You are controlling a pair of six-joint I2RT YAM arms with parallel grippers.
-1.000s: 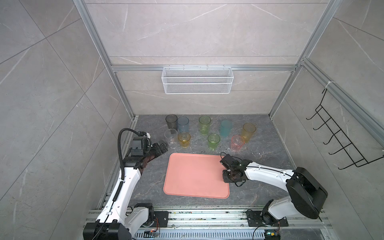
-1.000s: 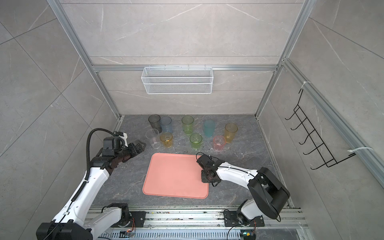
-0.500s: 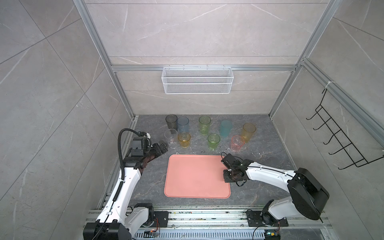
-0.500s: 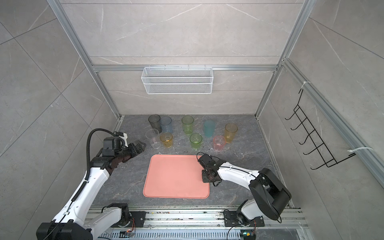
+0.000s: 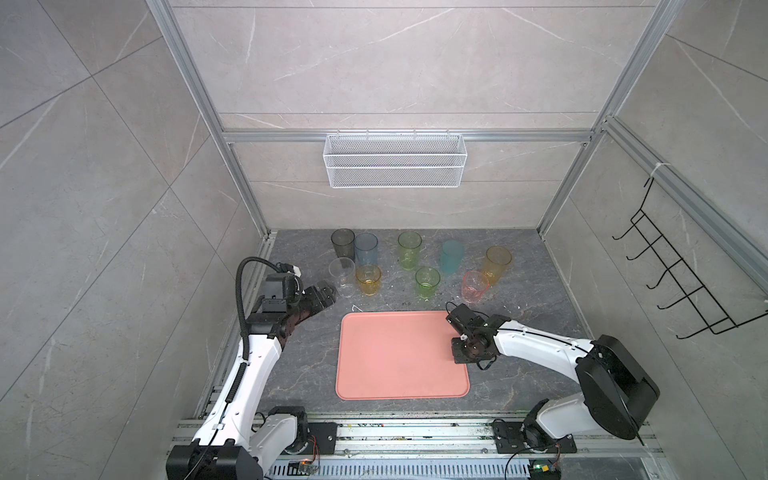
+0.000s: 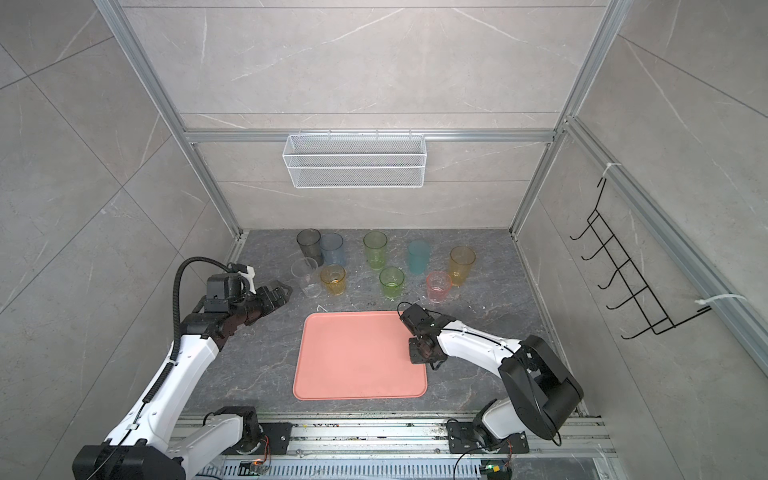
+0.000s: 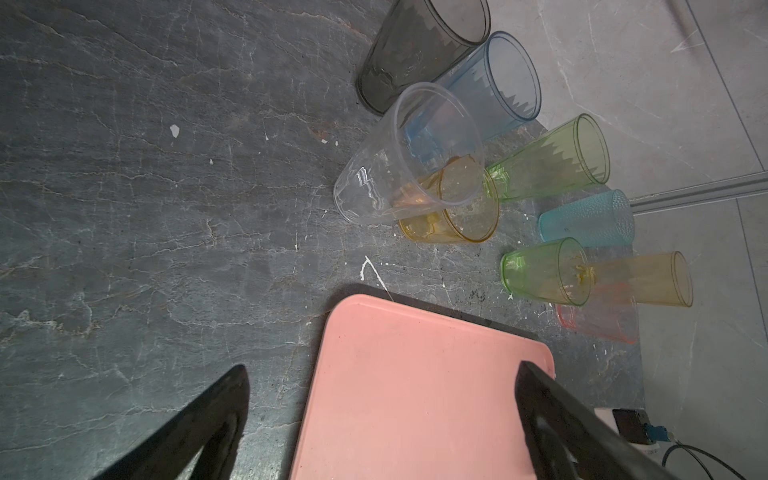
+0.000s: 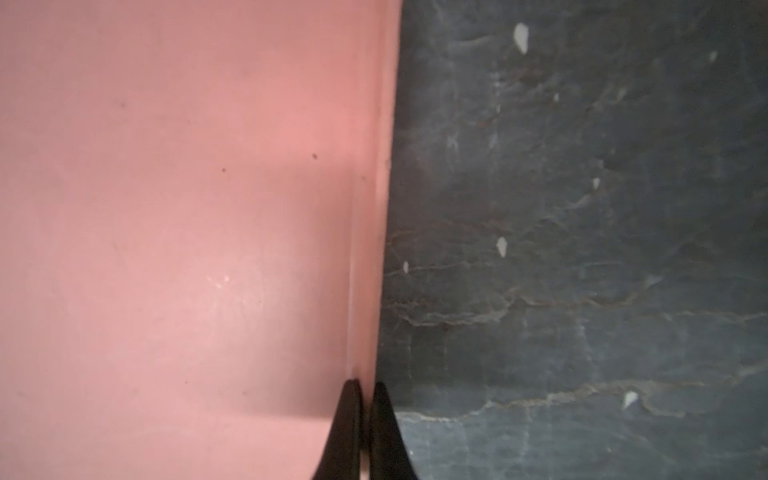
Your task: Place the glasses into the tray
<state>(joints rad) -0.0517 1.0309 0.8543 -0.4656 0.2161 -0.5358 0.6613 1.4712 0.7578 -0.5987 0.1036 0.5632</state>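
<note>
Pinching the low right-hand rim of the tray (image 8: 174, 216) with the right gripper (image 8: 365, 388), closed down to a thin slit on the pink lip, 1 side inside the rim and 1 outside over the dark stone tabletop (image 8: 582, 249). Showing the same grip in both top views: right gripper (image 5: 457, 358) pointing down at the tray (image 5: 395, 365), nearer its far right corner than its near one.

Lying flat on the tabletop (image 5: 307, 365) between the 2 arms, bare across its whole pink surface.

Hovering with the left gripper (image 5: 327, 291) spread wide and holding nothing, off the tray's far left corner. Facing the clear tumbler (image 5: 341, 276) from close by in a top view; in the left wrist view, showing the left gripper (image 7: 382, 368) well short of that tumbler, not touching it.

Counting 9 glasses (image 7: 548, 162) upright on the tabletop beyond the tray's far edge, all apart from it.

Finding 5 in the back row, left to right:
- smoky grey tumbler (image 5: 343, 243)
- blue tumbler (image 5: 366, 249), just beside the grey
- yellow-green tumbler (image 5: 409, 249)
- teal tumbler (image 5: 452, 255)
- amber tumbler (image 5: 496, 264)

Finding 4 in the front row:
- clear tumbler, at the left end
- orange tumbler (image 5: 368, 280), short, just beside the clear
- green tumbler (image 5: 427, 282), short
- pink tumbler (image 5: 474, 287), short, just in front of the amber and nearest the right gripper

Hanging on the back wall above them, a white wire basket (image 5: 395, 166).
</note>
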